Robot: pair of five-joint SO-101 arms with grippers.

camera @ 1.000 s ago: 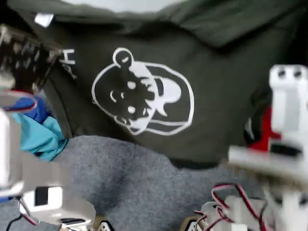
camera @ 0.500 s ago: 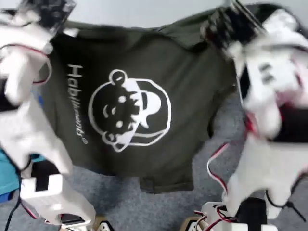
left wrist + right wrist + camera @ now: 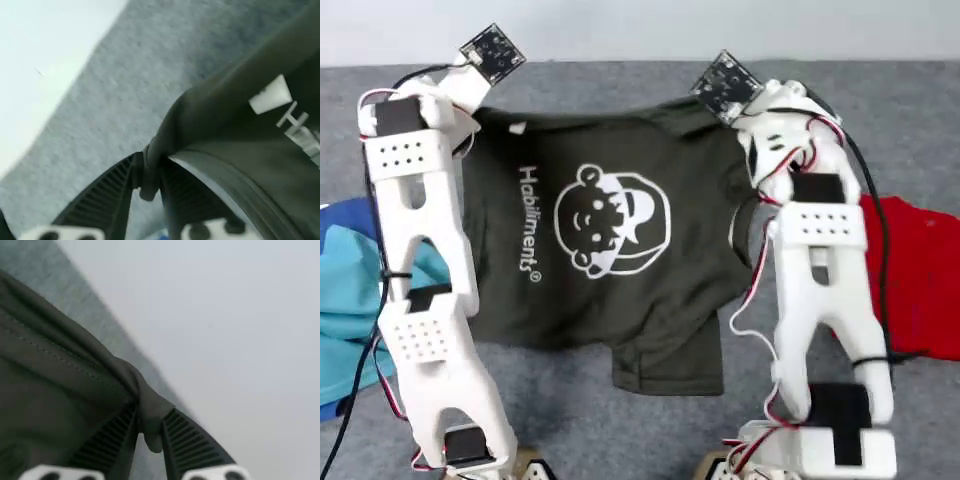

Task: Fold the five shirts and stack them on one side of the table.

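Shirt (image 3: 570, 310) (olive) pinched in both grippers (image 3: 148, 176) (image 3: 150, 432)

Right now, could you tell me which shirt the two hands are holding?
The dark green shirt, pinched by the left hand and right hand; the red shirt and teal shirt lie aside, unheld.

Looking straight down on the table (image 3: 900, 130) from up high. Sitting super close on each wrist, facing the far edge. Sharing just the top corners of the olive shirt (image 3: 620, 300).

red shirt (image 3: 925, 280) cut off, teal shirt (image 3: 345, 290) too (partly under arm (image 3: 420, 250))
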